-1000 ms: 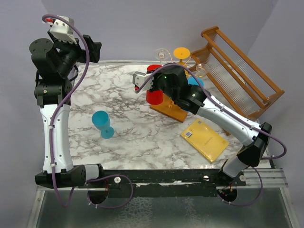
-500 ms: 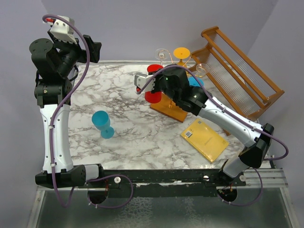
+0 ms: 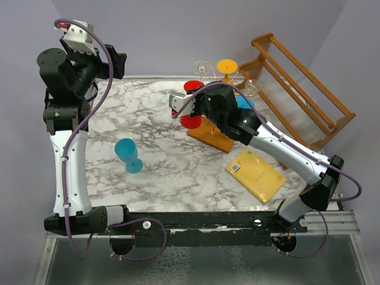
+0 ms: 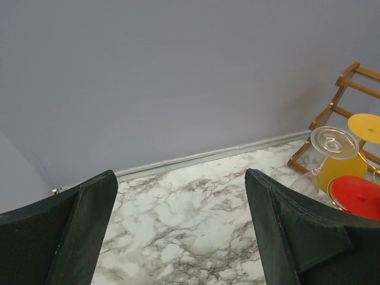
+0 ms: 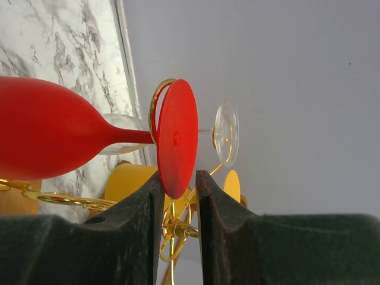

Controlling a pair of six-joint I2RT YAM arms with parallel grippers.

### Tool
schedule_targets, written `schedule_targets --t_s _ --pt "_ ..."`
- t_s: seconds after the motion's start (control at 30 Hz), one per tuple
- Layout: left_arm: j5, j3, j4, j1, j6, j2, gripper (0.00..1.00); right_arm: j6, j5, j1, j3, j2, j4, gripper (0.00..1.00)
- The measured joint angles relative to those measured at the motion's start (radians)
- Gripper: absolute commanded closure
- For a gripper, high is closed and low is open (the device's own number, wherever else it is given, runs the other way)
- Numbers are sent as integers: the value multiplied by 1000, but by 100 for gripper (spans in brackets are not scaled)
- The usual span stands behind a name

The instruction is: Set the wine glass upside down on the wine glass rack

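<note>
Here the right hand (image 5: 177,196) pinches the red wine glass (image 5: 53,142) by its foot, inverted, so the stem sits in the wine glass rack (image 5: 155,107); the left hand (image 4: 178,231) is wide.

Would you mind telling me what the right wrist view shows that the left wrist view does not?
Only the right wrist view shows the red glass's bowl and stem, hung in the rack's gold loop, with the right pincer around the foot's rim. Only the left wrist view shows the brown slatted rack and the open left pincer. Both show the red foot, the clear glass and the marble table.
</note>
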Motion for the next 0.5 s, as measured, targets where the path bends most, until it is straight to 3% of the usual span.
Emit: schedule_targets --t_s 0.5 --pt "-1 -46 5 2 29 -8 9 -9 19 0 -14 -18 -5 70"
